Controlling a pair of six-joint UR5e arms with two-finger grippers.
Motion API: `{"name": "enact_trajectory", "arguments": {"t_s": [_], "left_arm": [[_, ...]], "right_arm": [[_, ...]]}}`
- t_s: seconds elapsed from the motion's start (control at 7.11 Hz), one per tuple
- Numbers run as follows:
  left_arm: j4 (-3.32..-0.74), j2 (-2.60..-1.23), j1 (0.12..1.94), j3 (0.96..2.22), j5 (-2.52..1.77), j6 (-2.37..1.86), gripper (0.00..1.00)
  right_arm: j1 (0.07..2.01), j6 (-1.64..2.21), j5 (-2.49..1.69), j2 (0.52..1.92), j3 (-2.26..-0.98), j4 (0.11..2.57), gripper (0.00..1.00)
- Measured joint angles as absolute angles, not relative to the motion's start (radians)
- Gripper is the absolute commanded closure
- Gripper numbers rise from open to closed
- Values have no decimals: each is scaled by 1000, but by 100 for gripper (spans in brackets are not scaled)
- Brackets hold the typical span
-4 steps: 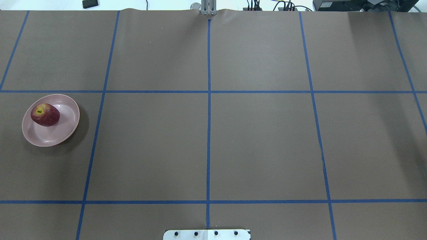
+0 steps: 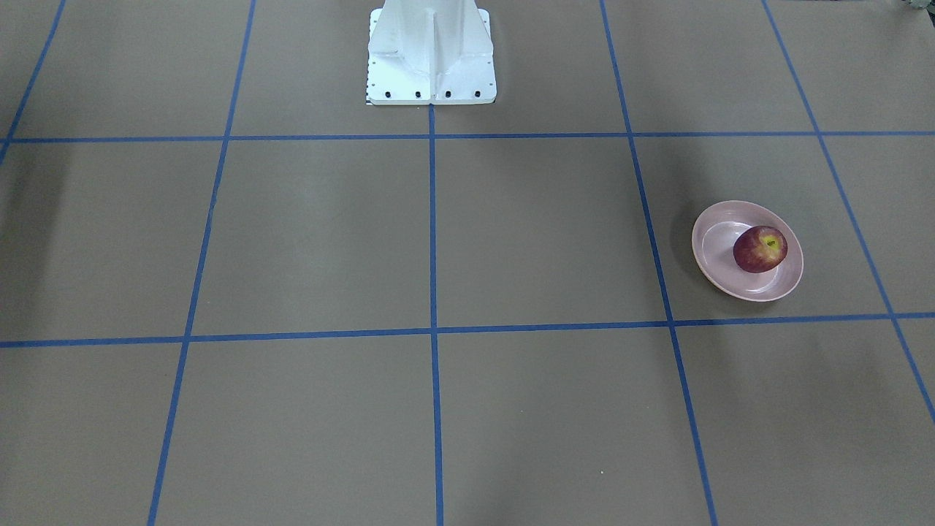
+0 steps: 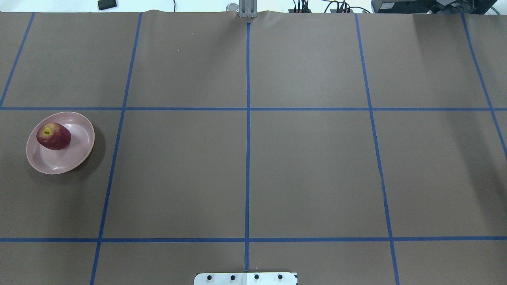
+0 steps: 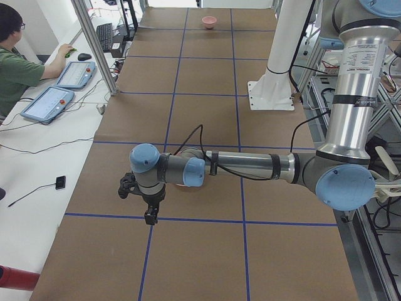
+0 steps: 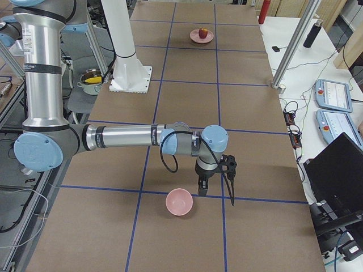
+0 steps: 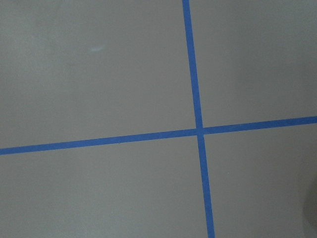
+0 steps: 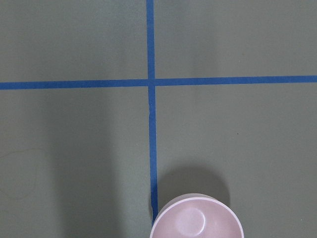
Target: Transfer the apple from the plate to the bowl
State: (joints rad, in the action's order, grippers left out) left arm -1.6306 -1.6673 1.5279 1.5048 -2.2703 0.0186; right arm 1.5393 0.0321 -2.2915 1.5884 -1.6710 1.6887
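Observation:
The dark red apple (image 3: 54, 135) lies on the pale pink plate (image 3: 75, 154) at the table's left side; both also show in the front view, the apple (image 2: 760, 249) on the plate (image 2: 719, 252). The small pink bowl (image 5: 179, 202) stands empty at the table's right end and shows at the bottom of the right wrist view (image 7: 197, 220). My right gripper (image 5: 215, 184) hangs just beside the bowl. My left gripper (image 4: 150, 214) hangs over bare table near the plate, which the arm mostly hides there. I cannot tell whether either gripper is open or shut.
The white robot pedestal (image 2: 431, 51) stands at mid-table on my side. Blue tape lines (image 3: 247, 158) grid the brown table. An operator (image 4: 15, 69) sits beside the table with control tablets (image 4: 47, 103). A laptop (image 5: 340, 170) lies alongside.

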Motion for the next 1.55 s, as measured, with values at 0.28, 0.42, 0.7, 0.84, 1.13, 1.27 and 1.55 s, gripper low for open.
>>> {"name": "enact_trajectory", "arguments": {"t_s": [0.28,0.42,0.7,0.84,1.13,1.27,1.55], "left_arm": [[-1631,-1667,1528,1505,-2270,18,1],[-1631,-1667,1528,1505,-2270,19,1],[-1631,-1667,1528,1507,-2279,19,1],[-1631,-1668,1528,1511,-2301,20,1],[-1633,-1675,1525,1545,-2335,20,1],[-1645,-1678,1519,1564,-2340,18,1],[-1680,-1677,1508,1576,-2340,11,1]], "right_arm": [[1540,31,-2289,1590,-1672,1685,0],[1540,30,-2289,1590,-1672,1683,0],[1541,29,-2288,1591,-1674,1679,0],[1541,27,-2281,1592,-1674,1679,0],[1542,20,-2272,1590,-1680,1677,0],[1542,20,-2272,1585,-1682,1675,0],[1544,26,-2302,1606,-1682,1672,0]]}}
